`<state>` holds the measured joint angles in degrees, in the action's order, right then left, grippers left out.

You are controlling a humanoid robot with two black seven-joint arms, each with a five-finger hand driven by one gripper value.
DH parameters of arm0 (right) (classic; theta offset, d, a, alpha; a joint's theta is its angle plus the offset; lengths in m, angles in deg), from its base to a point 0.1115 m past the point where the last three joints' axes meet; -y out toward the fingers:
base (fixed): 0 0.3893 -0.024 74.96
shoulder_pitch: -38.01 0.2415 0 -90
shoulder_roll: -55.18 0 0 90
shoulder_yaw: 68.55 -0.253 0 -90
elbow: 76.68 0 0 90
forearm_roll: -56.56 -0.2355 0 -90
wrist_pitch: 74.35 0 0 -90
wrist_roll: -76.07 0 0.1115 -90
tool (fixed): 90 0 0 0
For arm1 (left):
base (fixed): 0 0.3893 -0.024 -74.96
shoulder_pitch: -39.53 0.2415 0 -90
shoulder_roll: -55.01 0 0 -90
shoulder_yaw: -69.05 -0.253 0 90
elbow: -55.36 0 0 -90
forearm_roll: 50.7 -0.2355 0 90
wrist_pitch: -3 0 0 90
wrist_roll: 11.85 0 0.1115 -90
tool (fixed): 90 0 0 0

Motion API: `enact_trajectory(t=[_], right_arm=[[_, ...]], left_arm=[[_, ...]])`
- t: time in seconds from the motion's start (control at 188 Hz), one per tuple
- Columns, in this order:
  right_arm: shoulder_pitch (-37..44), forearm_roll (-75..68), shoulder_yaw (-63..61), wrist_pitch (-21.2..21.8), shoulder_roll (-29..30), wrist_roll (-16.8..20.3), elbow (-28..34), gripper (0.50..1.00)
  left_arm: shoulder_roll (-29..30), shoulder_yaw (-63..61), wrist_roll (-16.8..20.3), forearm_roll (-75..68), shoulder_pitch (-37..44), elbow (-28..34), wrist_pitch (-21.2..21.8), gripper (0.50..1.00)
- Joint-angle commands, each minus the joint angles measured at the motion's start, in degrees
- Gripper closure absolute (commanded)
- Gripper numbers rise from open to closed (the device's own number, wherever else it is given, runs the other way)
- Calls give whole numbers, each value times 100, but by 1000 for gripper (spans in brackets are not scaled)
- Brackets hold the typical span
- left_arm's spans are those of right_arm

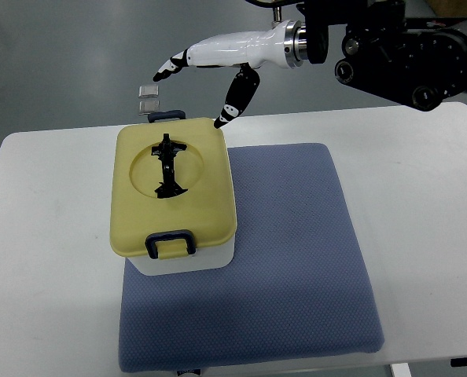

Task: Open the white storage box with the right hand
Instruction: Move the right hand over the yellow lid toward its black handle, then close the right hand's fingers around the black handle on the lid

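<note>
A white storage box [188, 261] with a pale yellow lid [170, 188] stands on the left part of a blue mat [288, 259]. The lid has a black folding handle [167, 166] in a round recess and dark blue latches at the near side [169, 242] and the far side [164, 116]. My right hand [196, 86], white with black fingertips, reaches in from the upper right and hovers over the box's far edge. Its fingers [170, 67] are spread and hold nothing; the thumb [235, 98] points down toward the lid's far right corner. The left arm is out of sight.
The mat lies on a white table [422, 188]. Two small grey blocks [148, 98] sit just beyond the table's far edge, by the fingertips. The black arm housing [406, 55] fills the upper right.
</note>
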<state>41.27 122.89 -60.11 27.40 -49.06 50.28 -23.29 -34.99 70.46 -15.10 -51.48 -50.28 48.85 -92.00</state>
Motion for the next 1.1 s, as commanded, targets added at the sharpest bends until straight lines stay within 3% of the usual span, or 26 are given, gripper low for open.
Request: enact_trajectory(t=[0.0,0.542,1.095], right_arm=[[140,531,26,3,158,-14,31,587],[667,961,694,11,1019,-269,40,585],[650,1172,905,11,1151,-269,-189,593]], left_arm=[[0,0,0,-1,-2,0,-1,500],[0,0,0,-1,-11,0,-1,500],[0,0,0,-1,-20,0,8,500]])
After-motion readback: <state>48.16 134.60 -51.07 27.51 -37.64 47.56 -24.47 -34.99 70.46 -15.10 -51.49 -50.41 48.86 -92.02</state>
